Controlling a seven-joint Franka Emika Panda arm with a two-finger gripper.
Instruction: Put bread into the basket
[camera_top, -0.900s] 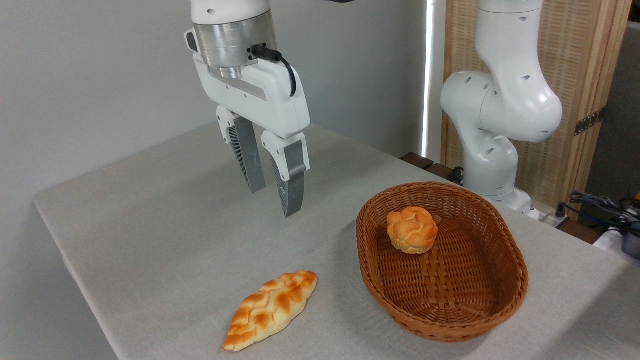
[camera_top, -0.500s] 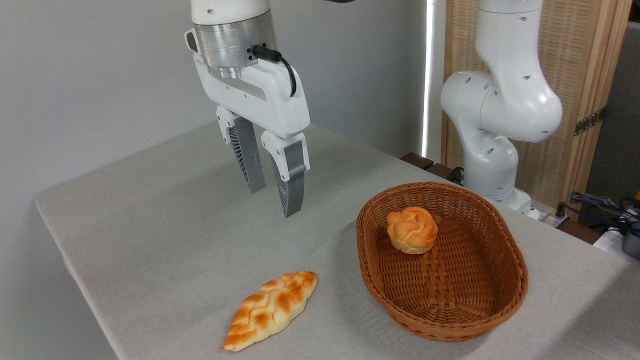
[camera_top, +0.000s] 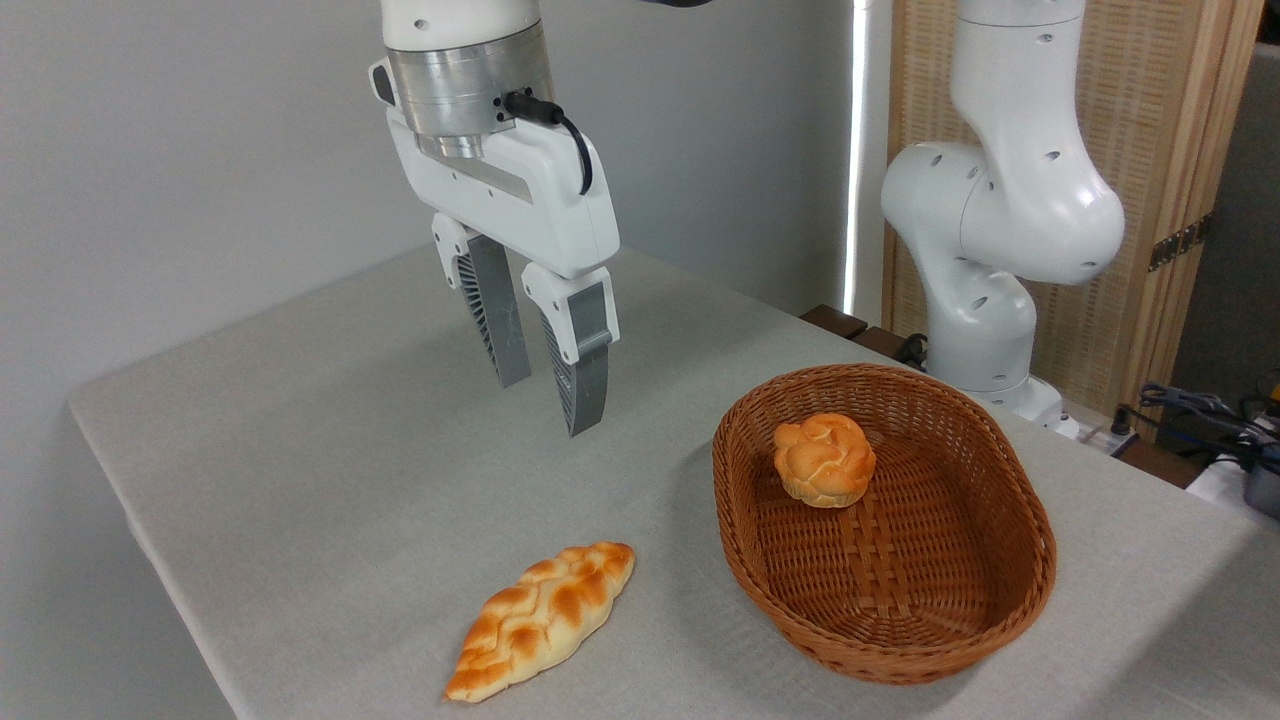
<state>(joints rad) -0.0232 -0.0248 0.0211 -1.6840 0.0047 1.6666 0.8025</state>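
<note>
The bread (camera_top: 541, 620), a long braided golden-orange loaf with pointed ends, lies flat on the grey tablecloth near the front edge. To its right stands the oval brown wicker basket (camera_top: 1010, 600). My gripper (camera_top: 548, 405) hangs in the air well above the table, behind and above the bread and left of the basket. Its grey ribbed fingers (camera_top: 585, 375) point down, stand a little apart and hold nothing.
A small round knotted bun (camera_top: 823, 459) sits inside the basket at its far end. The white arm base (camera_top: 990, 250) rises behind the basket. The table's front-left edge (camera_top: 170, 590) runs close to the bread. Cables (camera_top: 1200, 410) lie at far right.
</note>
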